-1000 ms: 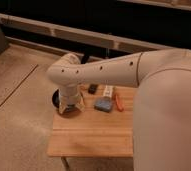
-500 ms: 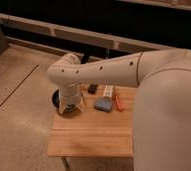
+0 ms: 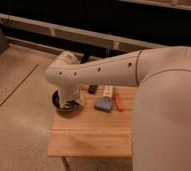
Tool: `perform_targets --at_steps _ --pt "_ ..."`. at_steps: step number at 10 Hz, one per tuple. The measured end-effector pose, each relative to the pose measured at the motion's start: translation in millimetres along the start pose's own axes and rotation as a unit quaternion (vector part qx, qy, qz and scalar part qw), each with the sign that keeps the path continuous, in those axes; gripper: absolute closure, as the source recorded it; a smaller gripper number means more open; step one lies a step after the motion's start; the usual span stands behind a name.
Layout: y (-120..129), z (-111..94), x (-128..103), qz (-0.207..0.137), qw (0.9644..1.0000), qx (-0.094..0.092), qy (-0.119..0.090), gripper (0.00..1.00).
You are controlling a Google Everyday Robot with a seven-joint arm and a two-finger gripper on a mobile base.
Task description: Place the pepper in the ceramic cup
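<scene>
The pepper [image 3: 117, 102], slim and orange-red, lies on the wooden table [image 3: 94, 132] near its right side, just right of a blue-grey block [image 3: 103, 104]. My gripper [image 3: 69, 103] hangs below the thick white arm at the table's left end, down over a wide black bowl [image 3: 56, 100], well left of the pepper. The ceramic cup does not show; the arm covers the area around the bowl.
A white oblong packet [image 3: 108, 91] and a small dark object [image 3: 92, 89] lie at the back of the table. My arm [image 3: 114, 70] spans the table's far side. Speckled floor lies to the left, and a dark wall with rails stands behind.
</scene>
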Motion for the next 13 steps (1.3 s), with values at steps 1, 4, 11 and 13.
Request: perform_targets --at_steps 1,4,11,13 --pt "-0.5 -0.6 -7.9 -0.004 0.9998 -0.002 -0.021 0.35" --pt "-4.0 0.8 -10.7 0.002 0.9993 -0.009 -0.036 0.35" --pt "-101.0 28.8 -12.9 0.040 0.9973 0.061 -0.003 0.35" --pt "-132.4 36.1 -22.8 0.073 0.9955 0.060 -0.001 0.35"
